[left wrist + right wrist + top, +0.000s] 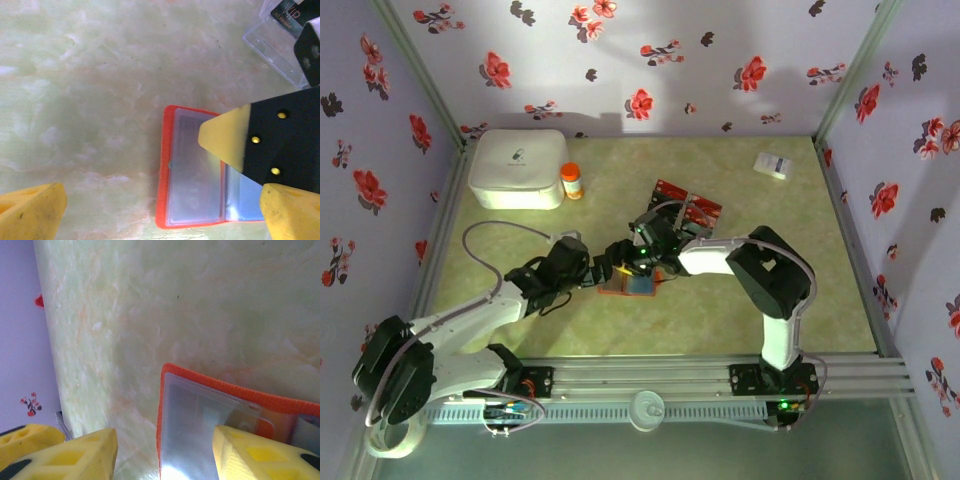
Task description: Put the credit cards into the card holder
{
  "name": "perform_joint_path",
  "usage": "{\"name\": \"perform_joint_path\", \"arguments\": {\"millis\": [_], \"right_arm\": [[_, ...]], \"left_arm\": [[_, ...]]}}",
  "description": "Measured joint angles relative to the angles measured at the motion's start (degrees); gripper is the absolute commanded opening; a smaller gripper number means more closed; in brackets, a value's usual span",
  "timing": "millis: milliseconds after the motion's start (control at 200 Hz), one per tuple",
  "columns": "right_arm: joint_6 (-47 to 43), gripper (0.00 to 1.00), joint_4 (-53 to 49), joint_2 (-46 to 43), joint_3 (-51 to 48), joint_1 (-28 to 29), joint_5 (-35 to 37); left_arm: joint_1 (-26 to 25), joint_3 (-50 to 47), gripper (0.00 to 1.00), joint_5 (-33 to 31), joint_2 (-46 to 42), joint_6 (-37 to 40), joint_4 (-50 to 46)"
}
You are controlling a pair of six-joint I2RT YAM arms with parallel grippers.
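Shows the card holder [628, 285] laid open and flat on the bench [850, 260], about midway between the left and right edges and nearer the near edge than the far one, with its clear sleeves facing up to receive cards.

Note the left tool [160, 215] spread wide, its fingers [30, 210] well apart and low over the holder, clasping nothing. Judged to be standing by, ready to steady the cover.

Note the right tool [165, 455] roughly half spread, with no card between its fingers. One yellow fingertip [220, 137] rests on the top sleeve, probably to pin the holder down or to part a pocket; cannot tell which.

Leaves the credit cards [688, 205] fanned in a small red pile farther toward the far edge, apart from the holder and untouched by either tool.

Also shows a black card [290, 15] marked VIP behind clear plastic, close to the right tool; cannot tell whether it is already pocketed.

Judged early in the task, with loading of the red pile not yet begun.
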Motion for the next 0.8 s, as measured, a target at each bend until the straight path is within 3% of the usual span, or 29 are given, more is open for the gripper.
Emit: {"name": "perform_joint_path", "arguments": {"millis": [610, 800], "right_arm": [[-1.7, 0.54, -2.3, -4.2, -2.3, -2.2, -0.4], [-1.3, 0.49, -1.9, -3.4, -2.2, -2.2, -0.7]], "left_arm": [[0.1, -0.3, 1.00, 0.5, 6.0, 0.2, 2.9], [0.2, -0.3, 1.00, 1.0, 8.8, 0.3, 3.5]]}}
